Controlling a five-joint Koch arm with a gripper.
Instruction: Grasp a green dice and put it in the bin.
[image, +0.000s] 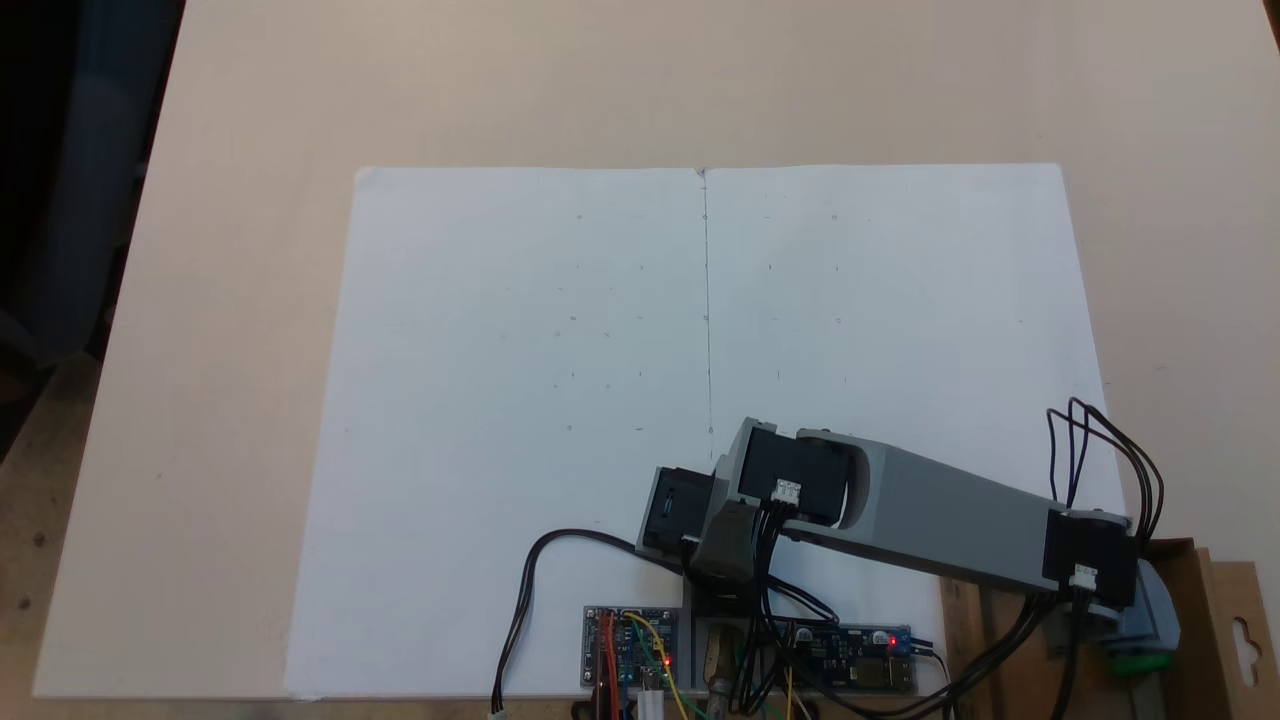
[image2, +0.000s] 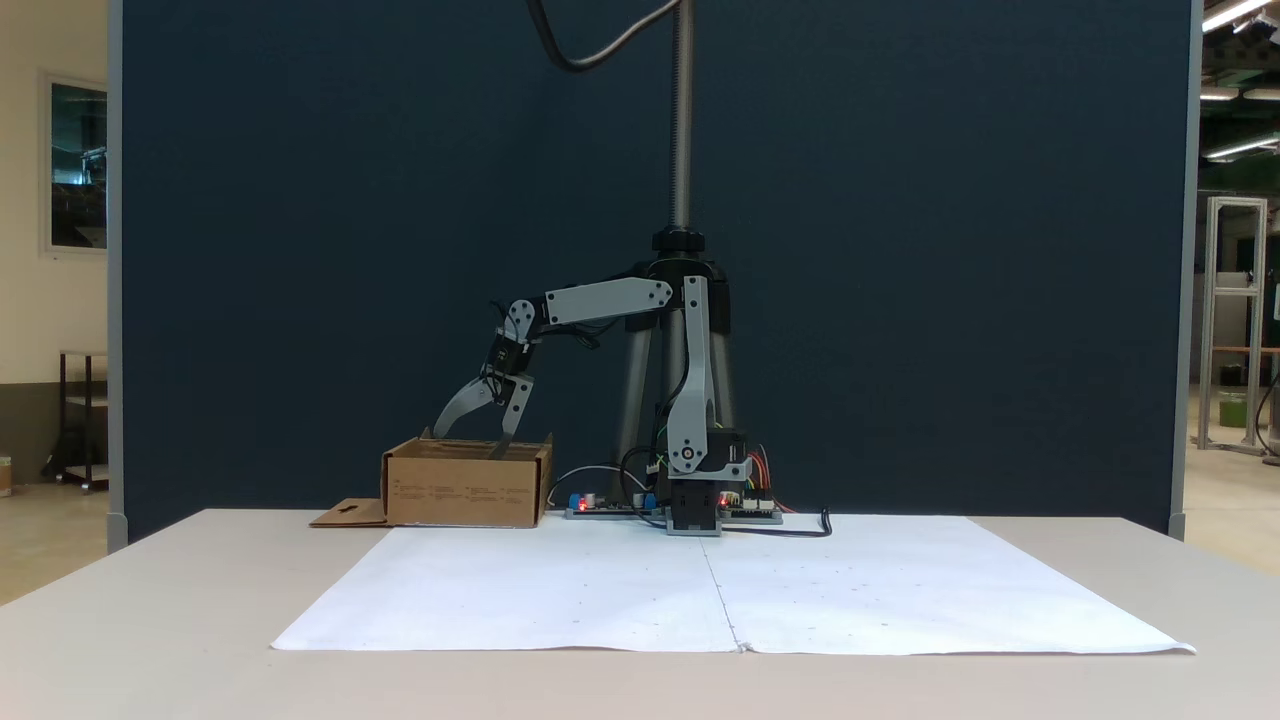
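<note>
White paper sheet (image2: 730, 590) covers the tabletop; beyond it, the grey arm's jaws (image2: 470, 440) hang spread and empty above the brown cardboard bin (image2: 465, 490), small green dice (image: 1135, 662) apparently already inside

Green dice (image: 1138, 660) just visible, low inside brown cardboard bin (image2: 465, 490). Bin open-topped, upright, flap with hang-hole lying flat at side, on surface (image2: 200, 600) edge.

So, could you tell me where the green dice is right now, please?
In a fixed view the green dice shows at the bottom right, over the bin, just under the arm's grey tool.
</note>
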